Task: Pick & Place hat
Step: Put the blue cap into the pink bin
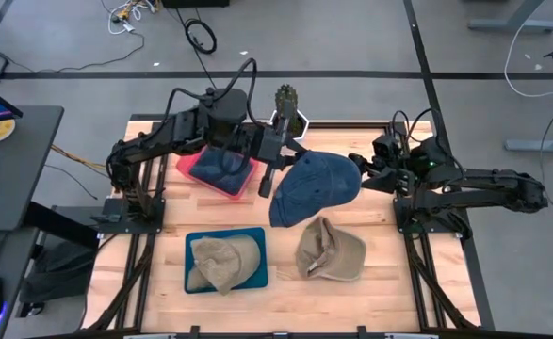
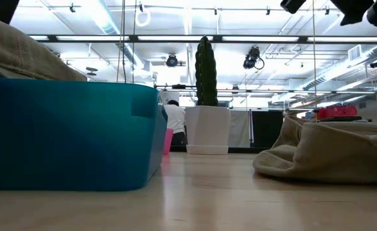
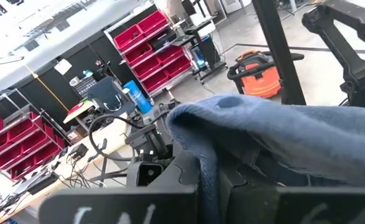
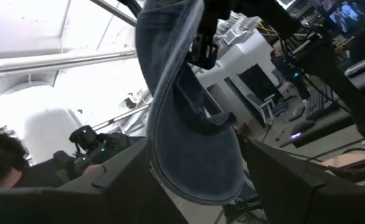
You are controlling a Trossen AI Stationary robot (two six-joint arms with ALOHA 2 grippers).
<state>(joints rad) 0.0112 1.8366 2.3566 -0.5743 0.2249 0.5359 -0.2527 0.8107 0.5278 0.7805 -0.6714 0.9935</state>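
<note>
At the near edge of the desk, a tan hat lies in a teal tray. Just to its right, a second tan hat lies crumpled on the bare wood. In the low view the tray wall fills the left side and the loose tan hat slumps on the right.

Farther back, above the middle of the desk, a blue hat hangs between the two arms, lifted clear of the wood. The left gripper is at the hat's left edge; in the left wrist view the blue cloth drapes right across this gripper's dark fingers, so it appears clamped on the cloth, though the gap between the fingers is hidden. The right gripper is at the hat's right side; in the right wrist view the hat hangs down between its fingers, which stand wide apart on either side of the cloth.

Behind the left gripper, a pink tray holds another dark blue hat. At the far edge stands a small cactus in a white pot.

No brand, label or writing can be read on any of the hats or trays.
</note>
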